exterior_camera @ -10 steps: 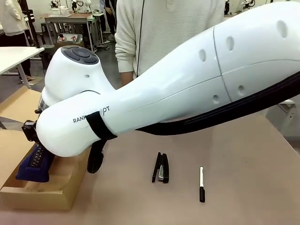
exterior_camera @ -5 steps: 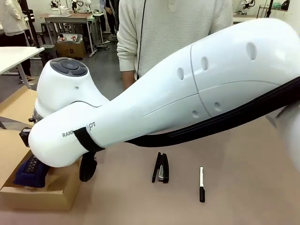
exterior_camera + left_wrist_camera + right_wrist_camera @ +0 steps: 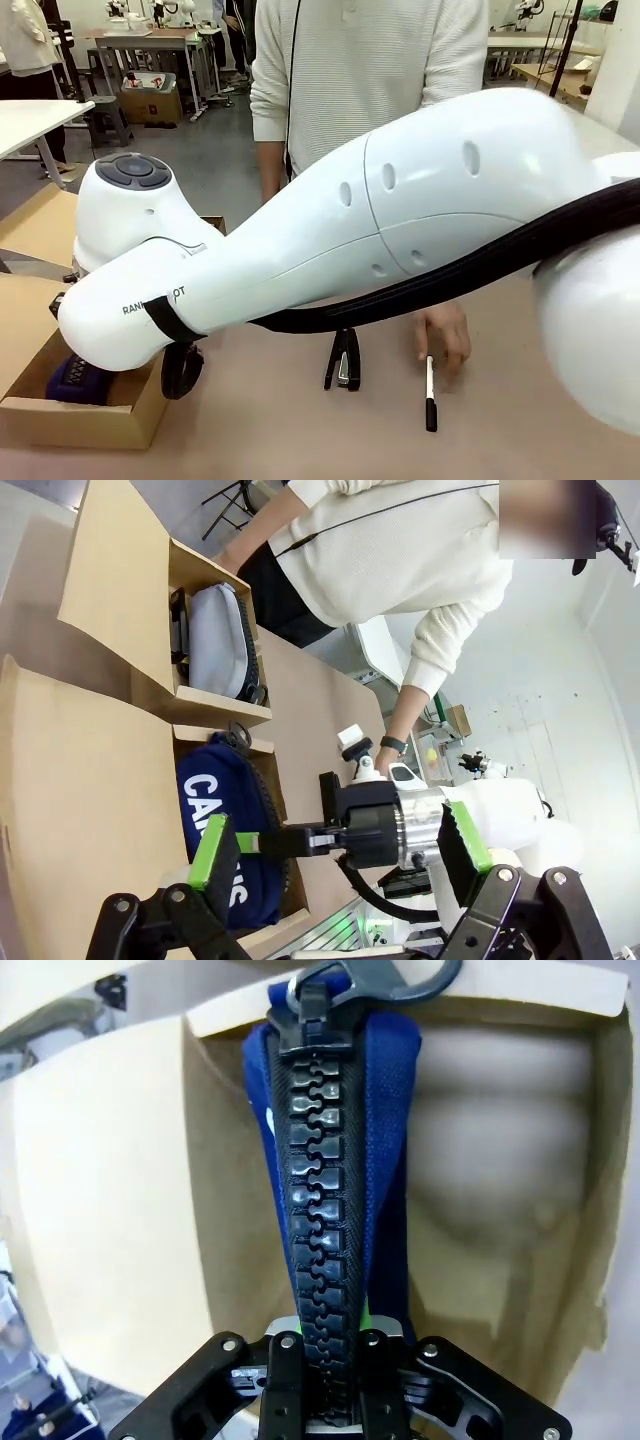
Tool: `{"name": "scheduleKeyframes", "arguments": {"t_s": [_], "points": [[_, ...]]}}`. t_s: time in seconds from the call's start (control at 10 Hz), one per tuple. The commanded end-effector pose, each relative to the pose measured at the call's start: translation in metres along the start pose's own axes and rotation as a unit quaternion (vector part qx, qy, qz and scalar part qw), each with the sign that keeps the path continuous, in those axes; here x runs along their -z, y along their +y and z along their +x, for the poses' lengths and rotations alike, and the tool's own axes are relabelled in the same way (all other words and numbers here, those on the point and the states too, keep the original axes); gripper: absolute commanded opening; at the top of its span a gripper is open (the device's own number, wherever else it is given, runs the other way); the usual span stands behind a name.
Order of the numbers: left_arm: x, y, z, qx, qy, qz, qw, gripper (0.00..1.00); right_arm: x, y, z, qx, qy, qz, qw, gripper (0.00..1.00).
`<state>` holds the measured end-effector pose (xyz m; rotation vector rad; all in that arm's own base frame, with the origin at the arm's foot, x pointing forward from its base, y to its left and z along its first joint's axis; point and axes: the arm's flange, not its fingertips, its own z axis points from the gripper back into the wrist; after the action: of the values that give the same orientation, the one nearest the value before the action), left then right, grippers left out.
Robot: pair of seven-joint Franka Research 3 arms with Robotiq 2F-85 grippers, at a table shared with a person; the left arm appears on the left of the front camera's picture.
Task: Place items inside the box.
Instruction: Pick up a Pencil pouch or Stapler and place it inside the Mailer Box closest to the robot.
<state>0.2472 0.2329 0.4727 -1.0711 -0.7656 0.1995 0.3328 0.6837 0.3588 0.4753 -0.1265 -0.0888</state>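
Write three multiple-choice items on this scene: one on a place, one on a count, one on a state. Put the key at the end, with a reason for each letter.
1. Where is the navy "CAMPUS" pouch?
A. in the person's hand
B. in the box
C. on the floor

2. In the front view, how many items lie on the table outside the box?
A. two
B. four
C. none

3. The right gripper is:
A. open
B. shut on nothing
C. shut on the pouch

Key:
1 B: both wrist views show it down between the cardboard walls.
2 A: a black stapler and a marker lie there.
3 C: its fingers clamp the pouch's zipper edge.
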Motion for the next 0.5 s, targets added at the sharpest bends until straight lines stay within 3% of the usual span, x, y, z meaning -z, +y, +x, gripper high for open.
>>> {"name": "scheduleKeyframes", "arguments": {"t_s": [0.0,0.2,0.4], "points": [[0.0011,-0.0005,-0.0005,0.011,-0.008,-0.012,1.000,1.00,0.0055,0.0135,0.0018,0.008,-0.013,-0.010,1.000,0.07],[0.0011,-0.0005,-0.0005,0.011,-0.008,-0.012,1.000,1.00,0.0076,0.0128,0.0009,0.004,-0.014,-0.009,1.000,0.07],[0.0011,-0.0005,-0.0005,0.011,-0.008,-0.012,1.000,1.00,0.0066,0.0134,0.0017,-0.003,-0.004,-0.006,1.000,0.63]]}}
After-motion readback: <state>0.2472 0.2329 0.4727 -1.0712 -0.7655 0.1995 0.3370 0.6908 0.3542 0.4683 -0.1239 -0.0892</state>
